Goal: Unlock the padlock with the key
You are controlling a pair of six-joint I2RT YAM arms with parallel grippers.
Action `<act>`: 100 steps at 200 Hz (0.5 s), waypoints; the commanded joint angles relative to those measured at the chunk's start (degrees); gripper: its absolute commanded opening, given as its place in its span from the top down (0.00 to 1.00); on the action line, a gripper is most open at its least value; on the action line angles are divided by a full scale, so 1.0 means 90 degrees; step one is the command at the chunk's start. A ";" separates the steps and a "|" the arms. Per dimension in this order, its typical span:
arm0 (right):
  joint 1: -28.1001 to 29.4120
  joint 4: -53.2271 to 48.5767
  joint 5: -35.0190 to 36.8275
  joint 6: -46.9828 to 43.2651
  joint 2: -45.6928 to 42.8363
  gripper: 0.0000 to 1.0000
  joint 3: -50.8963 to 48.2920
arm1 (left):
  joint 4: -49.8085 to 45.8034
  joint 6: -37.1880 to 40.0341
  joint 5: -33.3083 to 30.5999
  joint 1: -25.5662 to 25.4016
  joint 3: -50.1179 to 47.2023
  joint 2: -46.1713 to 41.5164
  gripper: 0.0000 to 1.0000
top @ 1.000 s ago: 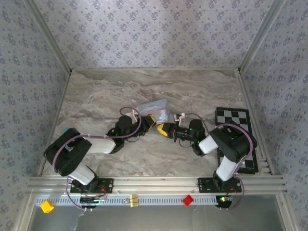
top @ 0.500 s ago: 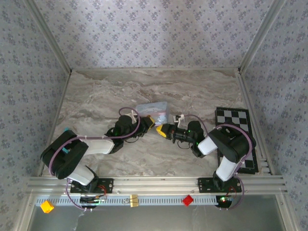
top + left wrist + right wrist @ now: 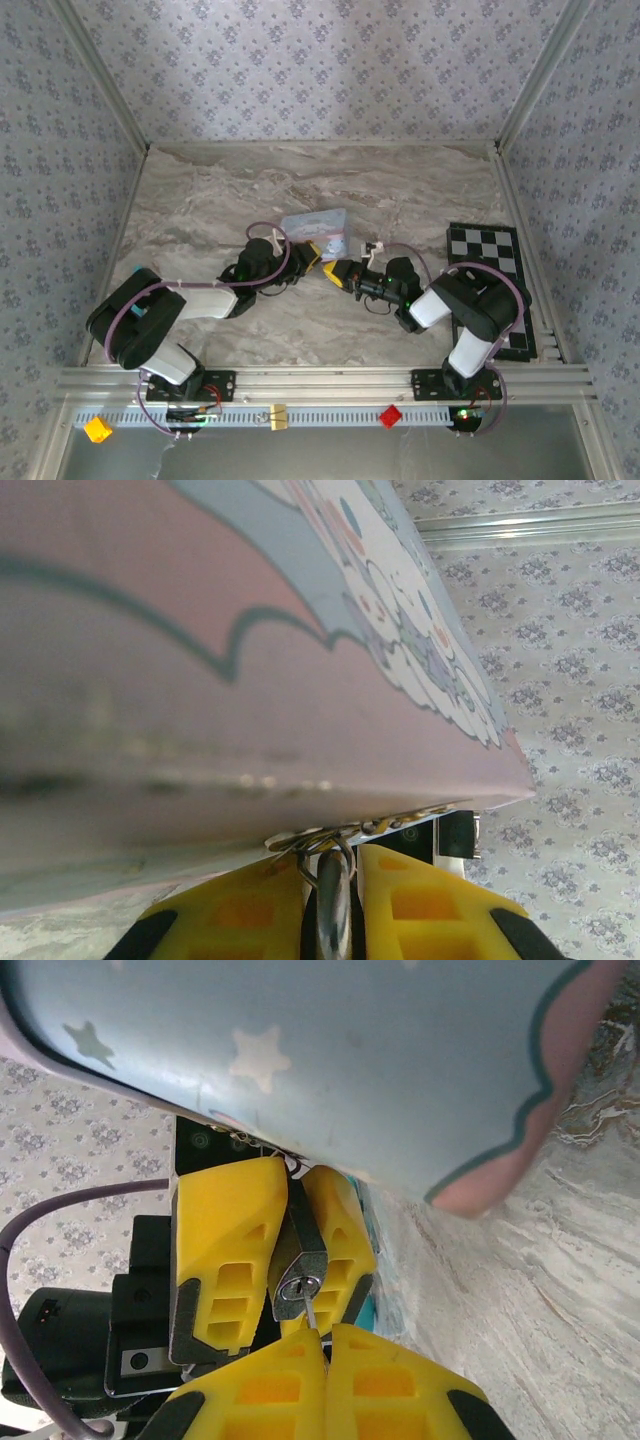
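While the padlock (image 3: 298, 1270) is pinched between the jaws of the left gripper (image 3: 331, 880), which are spread only by the width of its small dark body, its keyhole faces 6 o'clock in the right wrist view. The jaws of the right gripper (image 3: 325, 1345) are pressed together on the key (image 3: 312, 1315). Only a thin sliver of blade is seen, running toward 12 o'clock with its tip at the keyhole. In the left wrist view the shackle is seen reaching up to the lower edge of the pale blue tin (image 3: 350, 1060) (whether it is hooked through a latch cannot be told). From above, the two grippers are met nose to nose above the counter (image 3: 200, 200), at the tin's 6 o'clock, with a checkerboard (image 3: 490, 275) lying at their 3 o'clock. Compared with a second ago, the right gripper has hardly been moved, and the gap to the left one is about the same; the tin and left arm are found unmoved.
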 commanded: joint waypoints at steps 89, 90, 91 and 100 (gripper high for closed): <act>-0.0247 -0.0059 -0.0040 0.0098 -0.0004 1.00 0.0405 | 0.1328 0.0014 0.0694 -0.0766 0.0200 0.0067 1.00; -0.0259 -0.0064 -0.0049 0.0102 -0.0005 1.00 0.0415 | 0.1328 0.0016 0.0689 -0.0773 0.0199 0.0062 1.00; -0.0266 -0.0061 -0.0054 0.0105 0.0000 1.00 0.0421 | 0.1328 0.0018 0.0686 -0.0781 0.0194 0.0059 1.00; -0.0349 -0.0064 -0.0140 0.0143 0.0019 1.00 0.0475 | 0.1301 0.0047 0.0694 -0.0829 0.0179 0.0048 1.00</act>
